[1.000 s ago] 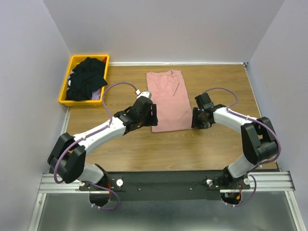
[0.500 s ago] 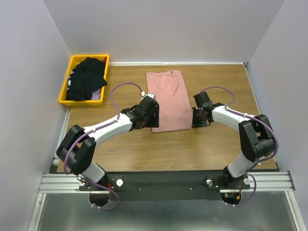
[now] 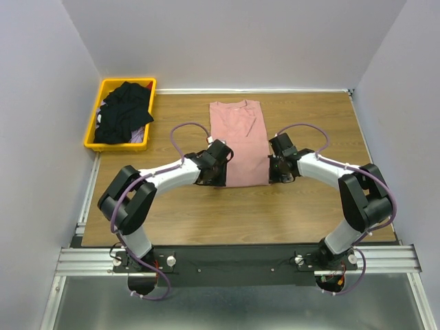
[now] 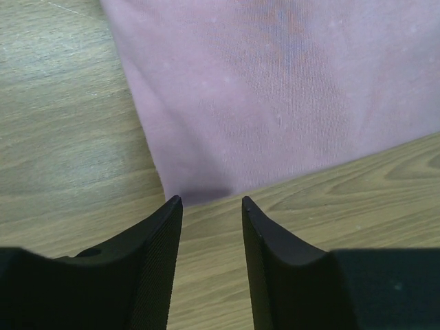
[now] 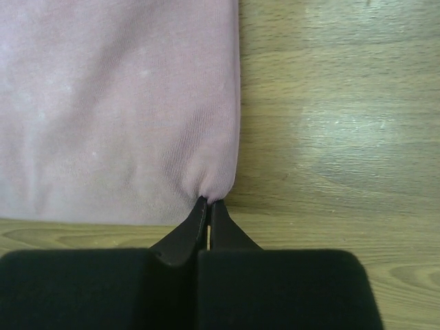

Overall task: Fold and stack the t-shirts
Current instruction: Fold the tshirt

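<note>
**Here, both tools sit at the pink tee's lower corners**

Here the pink t-shirt (image 3: 237, 137) lies flat on the wooden counter (image 3: 309, 117), folded into a long narrow strip in the middle of the overhead view. Its collar is toward the top of the frame and its hem toward the bottom. Both arms reach in from the bottom of the frame and meet the strip at its lower edge, one at each corner.

The right tool (image 5: 208, 206) is at the lower right corner of the strip. In the right wrist view its two fingers are pressed together, pinching that corner. The cloth puckers into small creases where it enters the tips.

The left tool (image 4: 210, 204) is at the lower left corner. In the left wrist view its fingers (image 4: 158, 261) stand spread with bare wood between them. The corner of the shirt lies just beyond the tips, in line with the gap, casting a small dark shadow there. Nothing is caught between the fingers. A faint orange and blue tint shows through the cloth near the top of that frame.

The black t-shirts (image 3: 124, 110) are heaped, unfolded, in a yellow bin (image 3: 113, 146) at the upper left of the overhead view, well apart from the pink one.
</note>
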Robot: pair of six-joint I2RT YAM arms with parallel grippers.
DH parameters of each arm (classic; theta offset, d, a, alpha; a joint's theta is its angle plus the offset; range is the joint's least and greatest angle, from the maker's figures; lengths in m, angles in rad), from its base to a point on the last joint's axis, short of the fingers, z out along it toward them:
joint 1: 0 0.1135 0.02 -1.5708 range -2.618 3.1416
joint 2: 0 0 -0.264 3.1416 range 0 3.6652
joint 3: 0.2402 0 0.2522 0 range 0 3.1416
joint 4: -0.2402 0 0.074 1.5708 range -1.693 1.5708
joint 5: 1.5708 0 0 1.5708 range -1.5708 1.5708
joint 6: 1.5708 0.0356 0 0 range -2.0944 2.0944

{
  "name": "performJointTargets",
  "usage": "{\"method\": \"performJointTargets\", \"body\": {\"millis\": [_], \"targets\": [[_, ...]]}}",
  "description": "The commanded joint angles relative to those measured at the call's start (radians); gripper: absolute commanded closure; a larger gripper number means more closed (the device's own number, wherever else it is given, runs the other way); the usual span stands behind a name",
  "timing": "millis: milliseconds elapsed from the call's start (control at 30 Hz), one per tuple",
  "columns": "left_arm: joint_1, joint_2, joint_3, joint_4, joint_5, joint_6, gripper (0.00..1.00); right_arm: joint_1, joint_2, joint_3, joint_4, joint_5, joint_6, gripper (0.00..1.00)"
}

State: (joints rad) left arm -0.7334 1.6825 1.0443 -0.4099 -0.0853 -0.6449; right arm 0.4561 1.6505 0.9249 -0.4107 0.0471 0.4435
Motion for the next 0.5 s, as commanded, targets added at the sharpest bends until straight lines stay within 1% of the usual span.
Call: {"method": "performJointTargets", "body": {"millis": [0, 133, 267, 467], "targets": [[-0.004, 0.029, 0.036, -0.029, 0.002, -0.024, 0.54, 0.026, 0.058, -0.041, -0.077, 0.020, -0.003, 0.99], [-0.004, 0.016, 0.054, -0.066, -0.042, -0.039, 0.56, 0.027, 0.057, -0.046, -0.077, 0.019, -0.003, 0.99], [-0.003, -0.007, 0.060, -0.112, -0.117, -0.045, 0.55, 0.029, 0.043, -0.055, -0.077, 0.019, -0.005, 0.99], [-0.003, 0.057, 0.062, -0.096, -0.067, -0.025, 0.55, 0.027, 0.040, -0.061, -0.077, 0.022, -0.006, 0.99]]}}
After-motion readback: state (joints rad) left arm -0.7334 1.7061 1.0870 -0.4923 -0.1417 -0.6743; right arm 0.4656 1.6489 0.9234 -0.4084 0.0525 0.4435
